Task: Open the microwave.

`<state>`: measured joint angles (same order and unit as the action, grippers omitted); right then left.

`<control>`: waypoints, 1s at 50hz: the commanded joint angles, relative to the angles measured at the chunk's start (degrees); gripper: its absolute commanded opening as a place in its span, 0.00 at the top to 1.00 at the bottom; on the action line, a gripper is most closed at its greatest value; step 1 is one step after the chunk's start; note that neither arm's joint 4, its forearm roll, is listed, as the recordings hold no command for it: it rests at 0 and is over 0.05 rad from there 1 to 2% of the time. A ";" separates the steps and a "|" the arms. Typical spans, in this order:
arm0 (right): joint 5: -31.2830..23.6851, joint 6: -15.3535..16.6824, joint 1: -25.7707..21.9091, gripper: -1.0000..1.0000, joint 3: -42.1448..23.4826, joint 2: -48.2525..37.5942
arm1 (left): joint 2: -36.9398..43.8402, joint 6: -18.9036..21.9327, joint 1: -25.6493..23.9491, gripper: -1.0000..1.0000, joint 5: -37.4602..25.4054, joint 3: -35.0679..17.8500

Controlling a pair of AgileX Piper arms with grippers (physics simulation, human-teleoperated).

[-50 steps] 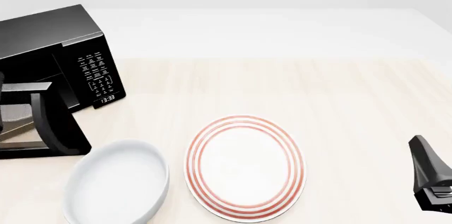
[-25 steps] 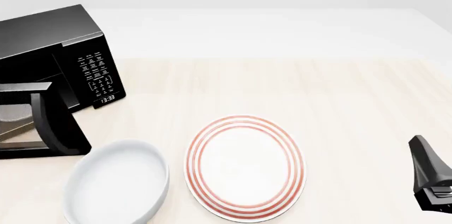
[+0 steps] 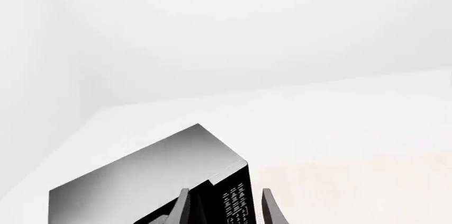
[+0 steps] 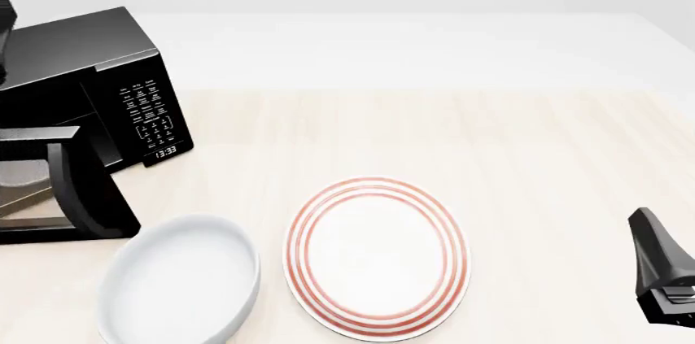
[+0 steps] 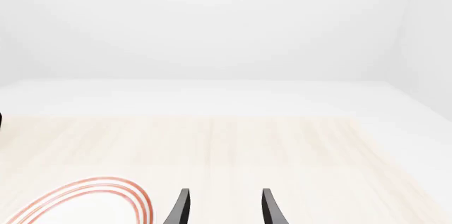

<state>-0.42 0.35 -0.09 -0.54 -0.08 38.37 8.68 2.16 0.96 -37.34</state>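
**Microwave door swung out, both grippers clear of it**

The microwave (image 4: 93,76) is seen at the far left of the table (image 4: 434,116), angled so that its keypad (image 4: 150,108) faces the middle. Its door (image 4: 65,189) is swung well out from the body toward the near edge, so the task is judged done or nearly so. On the keypad, rows of small white labels are shown, too fine to be read; the clock (image 4: 165,151) is read as 13:33. No brand is made out.

Just beside the door's outer end lies a white bowl (image 4: 179,283), and next to that a plate (image 4: 377,256) ringed in red.

In the left wrist view the left gripper (image 3: 226,208) is held high on the near side of the microwave, its fingers parted with nothing between them; the box top and keypad are framed past them. In the front view only a dark sliver of this arm is caught at the left edge.

The right gripper (image 5: 224,208) is parked low at the near right, well apart from the microwave, fingers likewise spread and empty, the plate rim showing beside them.

Risks are judged as follows. If the door were pushed further, the bowl could be struck and shoved, since little room is left there. If the left arm were lowered from where it hangs, the box top could be hit and the microwave shifted or the door swung back.
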 commanded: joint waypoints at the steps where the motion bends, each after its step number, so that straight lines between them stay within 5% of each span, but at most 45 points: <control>1: 0.00 0.01 0.00 0.00 0.00 0.00 | 6.18 -1.43 0.36 0.00 -4.87 -5.64; 24: 0.00 0.02 0.01 0.00 0.00 0.00 | 13.26 0.31 0.33 0.00 -15.74 -10.93; 50: 0.00 0.00 -0.01 0.00 0.00 0.00 | 21.48 -5.10 2.84 0.00 -18.93 -14.01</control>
<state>-0.42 0.35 -0.08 -0.54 -0.08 56.88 5.57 4.30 -17.70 -51.21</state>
